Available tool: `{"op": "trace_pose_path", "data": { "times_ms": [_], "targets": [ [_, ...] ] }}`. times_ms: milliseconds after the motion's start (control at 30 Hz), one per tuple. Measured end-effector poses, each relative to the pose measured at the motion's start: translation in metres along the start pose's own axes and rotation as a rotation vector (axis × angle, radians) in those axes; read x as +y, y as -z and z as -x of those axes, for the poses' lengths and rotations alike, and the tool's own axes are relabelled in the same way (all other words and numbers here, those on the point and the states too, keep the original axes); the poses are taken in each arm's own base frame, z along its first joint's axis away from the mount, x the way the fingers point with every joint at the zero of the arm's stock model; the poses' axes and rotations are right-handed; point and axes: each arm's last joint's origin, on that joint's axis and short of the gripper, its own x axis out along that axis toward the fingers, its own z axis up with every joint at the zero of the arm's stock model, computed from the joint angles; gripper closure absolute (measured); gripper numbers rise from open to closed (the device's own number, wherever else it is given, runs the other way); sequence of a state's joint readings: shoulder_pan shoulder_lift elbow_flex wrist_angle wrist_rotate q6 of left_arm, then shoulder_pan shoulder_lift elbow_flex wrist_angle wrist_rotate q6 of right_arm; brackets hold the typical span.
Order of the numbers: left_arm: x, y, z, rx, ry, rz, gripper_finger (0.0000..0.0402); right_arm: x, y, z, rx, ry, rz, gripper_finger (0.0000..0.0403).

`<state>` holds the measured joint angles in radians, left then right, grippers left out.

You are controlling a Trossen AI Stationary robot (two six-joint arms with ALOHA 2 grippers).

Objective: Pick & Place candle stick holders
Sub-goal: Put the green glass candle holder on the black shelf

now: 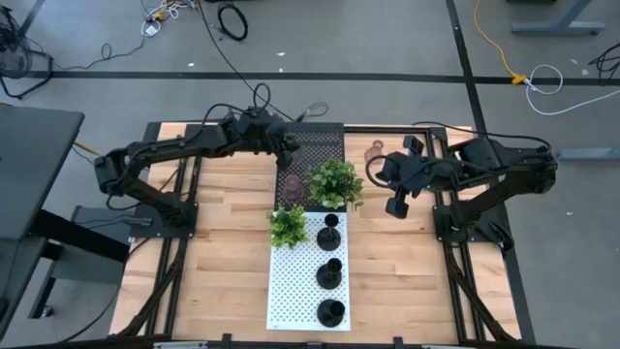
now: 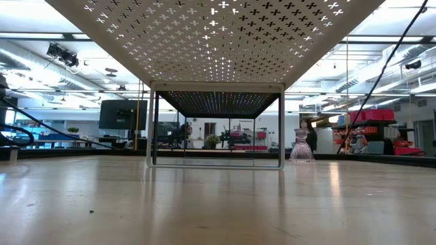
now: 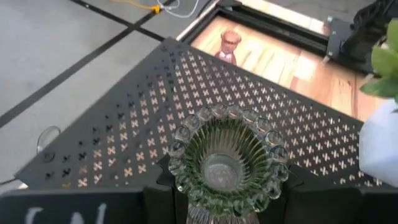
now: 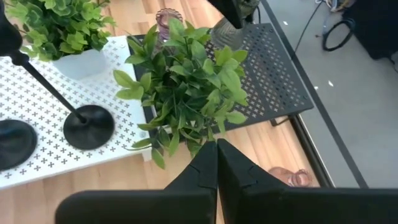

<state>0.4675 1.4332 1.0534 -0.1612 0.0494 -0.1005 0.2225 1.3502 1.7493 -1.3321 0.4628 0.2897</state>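
Note:
My left gripper (image 1: 290,146) is shut on a greenish glass candle stick holder (image 3: 227,160) over the far part of the black perforated shelf (image 1: 325,145). A pinkish glass holder (image 1: 292,184) stands on that shelf next to a potted plant (image 1: 335,182). Another pink glass holder (image 1: 374,152) stands on the wooden table at the far right; the low view shows this same holder (image 2: 300,145). On the white perforated shelf (image 1: 291,281), three black holders (image 1: 329,273) stand in a row. My right gripper (image 1: 395,206) hangs shut and empty above the table, to the right of the plant. My left gripper pinches the glass holder between its two fingers (image 3: 163,182), on opposite sides of the body just below the scalloped rim (image 3: 186,186). The holder stands upright, mouth up, over the black shelf. Whether its foot touches the shelf I cannot tell.
A second, smaller plant (image 1: 288,226) stands at the white shelf's far left corner. Bare wooden table (image 1: 223,242) lies to the left and right of the two shelves. Beyond the table's far edge is the grey floor with cables.

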Motion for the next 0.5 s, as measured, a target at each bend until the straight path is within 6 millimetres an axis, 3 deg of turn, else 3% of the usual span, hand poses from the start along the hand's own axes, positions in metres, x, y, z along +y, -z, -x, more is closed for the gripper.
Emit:
{"op": "trace_pose_path", "data": {
  "times_ms": [500],
  "targets": [
    [-0.0090,0.0059,-0.0006,0.053,0.022,-0.002,0.0276,0.0020,0.0009,0.0012,-0.004,0.010,-0.001,0.0401]
  ]
}}
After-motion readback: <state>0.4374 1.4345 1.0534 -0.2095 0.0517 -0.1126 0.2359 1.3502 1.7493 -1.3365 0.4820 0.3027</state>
